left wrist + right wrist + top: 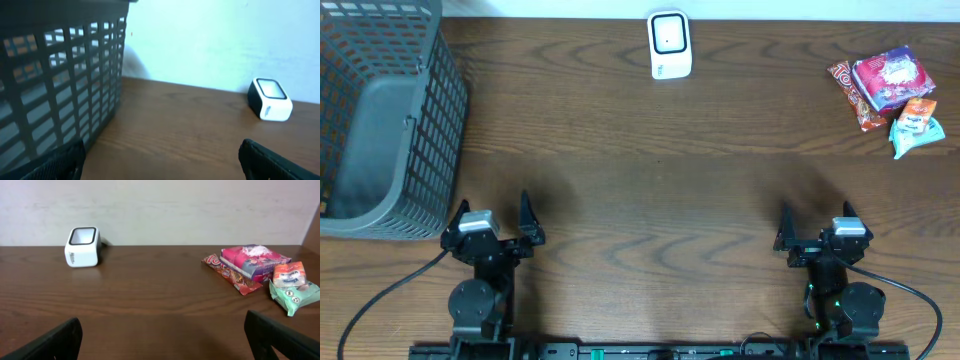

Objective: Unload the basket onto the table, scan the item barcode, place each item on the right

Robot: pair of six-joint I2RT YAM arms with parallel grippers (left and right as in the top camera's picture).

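Overhead: near the table's (650,190) front edge, left gripper (492,207) and right gripper (816,213) gape wide, holding nothing.

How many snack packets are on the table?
4, all clustered at the table's far right: a long red bar, a pink pack beside it, an orange pack, a teal pack in front. Another could hide underneath.

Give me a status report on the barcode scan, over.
Left gripper and right gripper open, empty. Snack packs untouched, far right; scanner far centre. Basket left, not in the way.
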